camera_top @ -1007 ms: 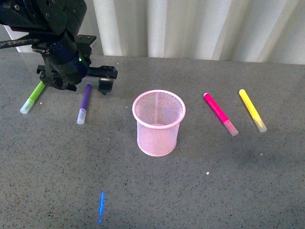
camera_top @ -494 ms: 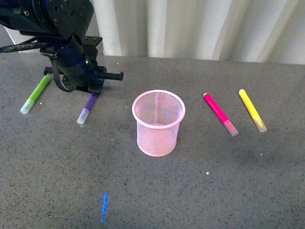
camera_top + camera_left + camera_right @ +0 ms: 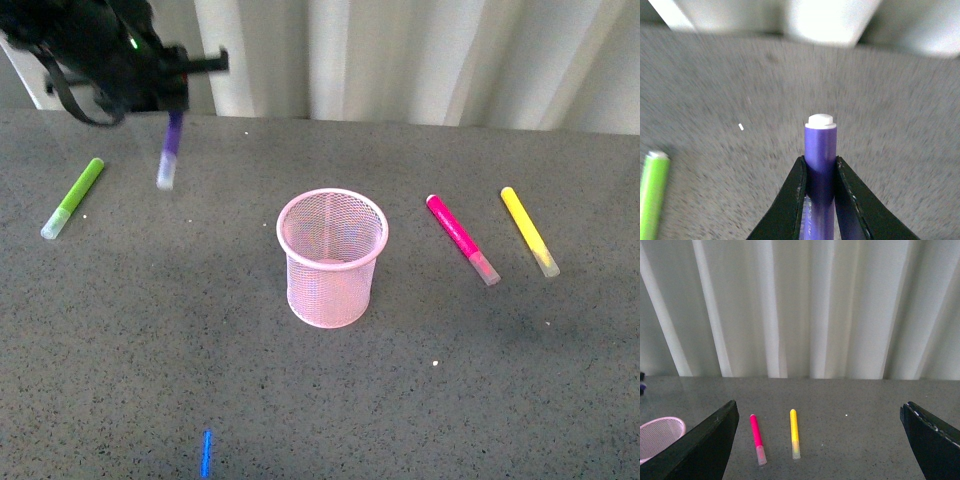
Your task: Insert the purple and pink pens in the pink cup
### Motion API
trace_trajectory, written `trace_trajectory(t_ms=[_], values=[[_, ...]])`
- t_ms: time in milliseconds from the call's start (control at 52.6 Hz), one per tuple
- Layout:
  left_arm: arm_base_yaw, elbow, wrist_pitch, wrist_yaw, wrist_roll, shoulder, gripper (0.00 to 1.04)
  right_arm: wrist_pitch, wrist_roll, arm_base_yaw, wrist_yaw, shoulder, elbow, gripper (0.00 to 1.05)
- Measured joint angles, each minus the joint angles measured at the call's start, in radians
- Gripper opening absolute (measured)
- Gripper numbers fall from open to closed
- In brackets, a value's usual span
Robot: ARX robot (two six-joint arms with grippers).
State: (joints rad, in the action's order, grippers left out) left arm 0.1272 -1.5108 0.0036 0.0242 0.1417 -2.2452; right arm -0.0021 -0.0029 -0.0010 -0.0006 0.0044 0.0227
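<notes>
Front view: the left fingers [image 3: 790,200] are clamped on the purple pen [image 3: 171,150], which hangs pale end down, clear of the worktop [image 3: 480,380], to the left of and behind the upright pink cup [image 3: 330,280]. The pink pen [image 3: 458,236] lies flat on the worktop right of the cup, near a yellow pen [image 3: 529,231]. A green pen [image 3: 72,198] lies far left. The right fingers [image 3: 710,445] stand wide apart.

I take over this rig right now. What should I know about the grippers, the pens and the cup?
Left gripper: shut on the purple pen, held in the air left of the pink cup.
Right gripper: open, empty.
Pink pen: lying on the table right of the cup, beside a yellow marker.
Done: purple pen picked up.
To do: both pens go into the cup, which holds no pen.
</notes>
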Motion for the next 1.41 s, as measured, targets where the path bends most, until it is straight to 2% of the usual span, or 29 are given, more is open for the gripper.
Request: trace_trajectory(t_ms=[95,266,380,551,703,912,1121,1406], values=[[-0.031,0.133,0.155,-0.002,0.014,0.200,0.13,0.000,0.000,0.000,0.000,0.000,0.000,0.98],[-0.039,0.378,0.302,-0.044,0.055,0.470,0.13,0.000,0.000,0.000,0.000,0.000,0.000,0.98],[0.029,0.600,0.415,-0.041,0.106,0.621,0.13,0.000,0.000,0.000,0.000,0.000,0.000,0.98],[0.142,0.772,0.564,0.005,0.187,0.705,0.13,0.000,0.000,0.000,0.000,0.000,0.000,0.98],[0.220,0.828,0.694,0.055,0.263,0.688,0.13,0.000,0.000,0.000,0.000,0.000,0.000,0.98],[0.321,0.820,0.896,0.141,0.383,0.505,0.13,0.000,0.000,0.000,0.000,0.000,0.000,0.98],[0.366,0.795,0.998,0.171,0.457,0.378,0.13,0.000,0.000,0.000,0.000,0.000,0.000,0.98],[0.377,0.801,1.098,0.204,0.504,0.328,0.13,0.000,0.000,0.000,0.000,0.000,0.000,0.98]])
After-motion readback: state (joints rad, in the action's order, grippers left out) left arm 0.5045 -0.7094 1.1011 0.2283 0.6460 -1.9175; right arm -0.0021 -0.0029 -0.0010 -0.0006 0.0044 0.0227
